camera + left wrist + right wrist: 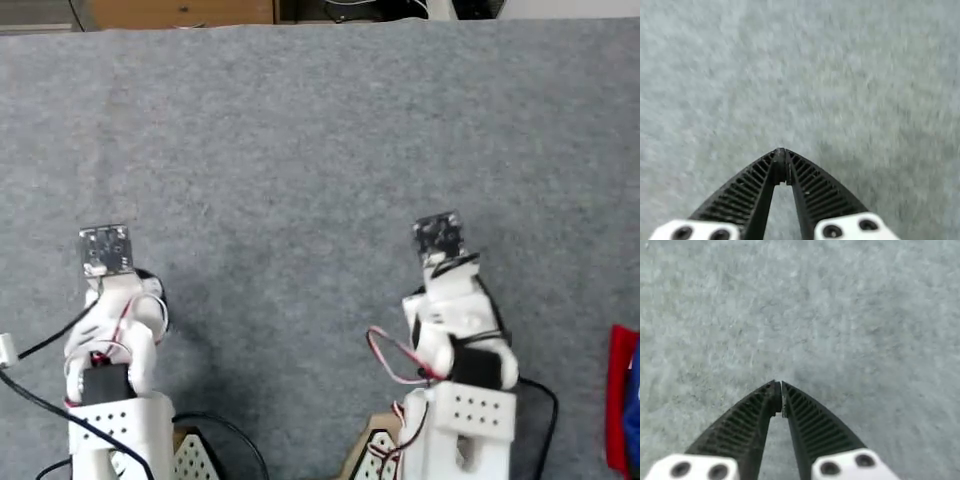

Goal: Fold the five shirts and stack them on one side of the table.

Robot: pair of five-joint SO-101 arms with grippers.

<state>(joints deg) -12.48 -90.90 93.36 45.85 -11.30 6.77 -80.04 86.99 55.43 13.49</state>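
Both arms sit folded back at the near edge of the grey felt table [320, 150]. My left gripper [780, 154] is shut, its black fingertips touching with nothing between them, just above bare felt. My right gripper [778, 386] is shut the same way over bare felt. In the high view the left arm [108, 330] is at the near left and the right arm [455, 340] at the near right. A strip of red and blue fabric [624, 400], seemingly a shirt, shows at the near right edge of the table.
Wooden furniture [180, 12] stands beyond the table's far edge. Cables [390, 360] loop around the arm bases at the near edge. Grey felt stretches unbroken from the arms to the far edge.
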